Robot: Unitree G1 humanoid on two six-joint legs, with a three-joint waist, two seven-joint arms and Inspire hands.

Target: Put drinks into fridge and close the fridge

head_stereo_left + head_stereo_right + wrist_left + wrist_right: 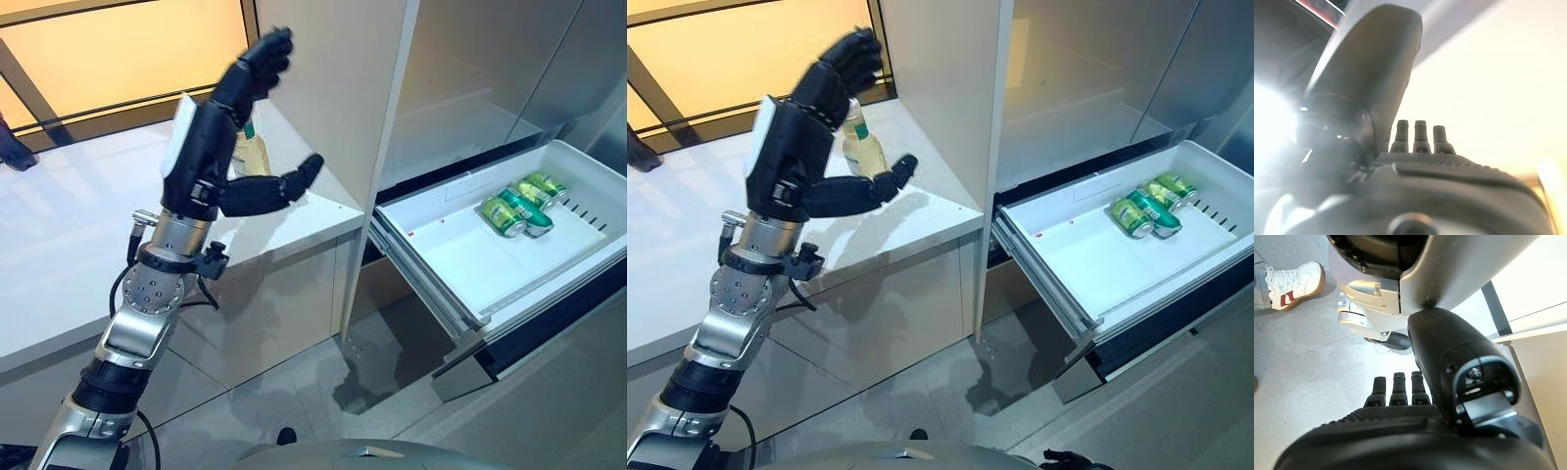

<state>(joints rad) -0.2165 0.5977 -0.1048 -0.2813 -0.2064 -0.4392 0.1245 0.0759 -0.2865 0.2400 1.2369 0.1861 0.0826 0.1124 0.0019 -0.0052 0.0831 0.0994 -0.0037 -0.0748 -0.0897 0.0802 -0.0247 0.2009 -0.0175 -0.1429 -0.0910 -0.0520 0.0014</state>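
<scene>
A pale drink bottle (862, 147) with a green neck band stands on the white counter (69, 245) next to the fridge's side wall. My left hand (206, 147) is raised over the counter just in front of the bottle, open, with the fingers above it and the thumb (279, 188) stretched out below it; the bottle is partly hidden behind the hand. Green cans (522, 203) lie in the far right corner of the pulled-out white fridge drawer (460, 294). My right hand (1400, 431) hangs over the floor, with its fingers (1398, 387) straight and nothing in it.
The fridge's upper compartment (460, 88) is shut above the drawer. The drawer juts out over the grey floor (323, 392) at the right. A person's white shoe (1288, 281) is on the floor near my right hand.
</scene>
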